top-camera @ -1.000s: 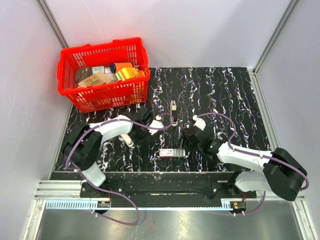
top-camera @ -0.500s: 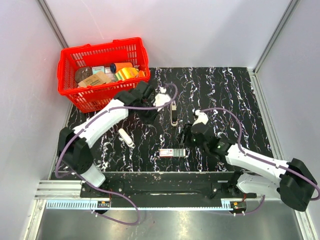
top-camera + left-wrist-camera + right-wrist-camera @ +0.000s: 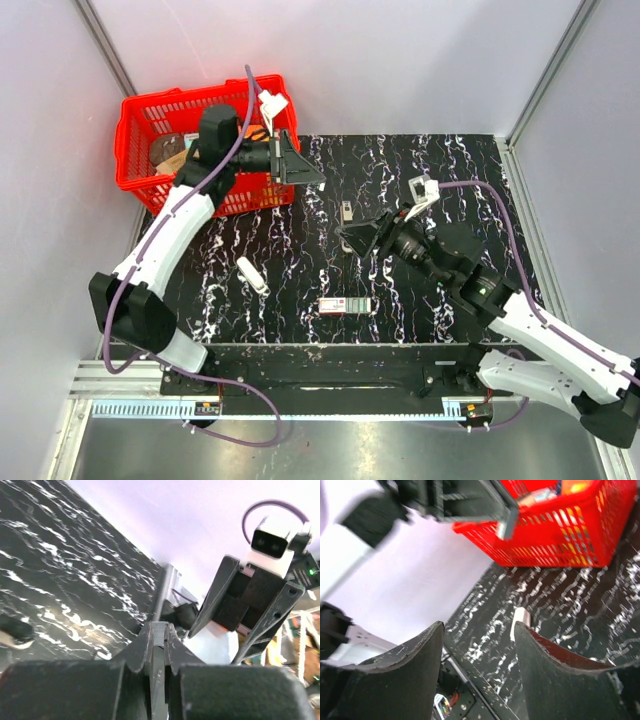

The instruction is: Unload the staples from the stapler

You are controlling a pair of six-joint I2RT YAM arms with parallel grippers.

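Shut tight, the left pincer (image 3: 157, 630) showed its fingers pressed together in its own wrist view, with only a pale sliver at the seam. I could not tell whether anything thin was pinched there. It hung high over the near corner of the basket (image 3: 220, 195), well off the mat (image 3: 470, 190), probably to stay clear of the work below.

Opposite it, the right pincer (image 3: 358, 238) was spread wide and held nothing; its wrist view showed mat and a small pale object between the fingers (image 3: 410, 652), with the basket beyond. It hovered tilted over the middle of the mat, tips aimed toward the far left, which looked like readiness to close on something.

Just beyond those tips lay the stapler (image 3: 346, 211), free on the mat and touched by neither arm. Whether its tray was open was too small to tell. Nearer the bases sat a white and green box (image 3: 345, 305), and to the left a white stick (image 3: 252, 275).
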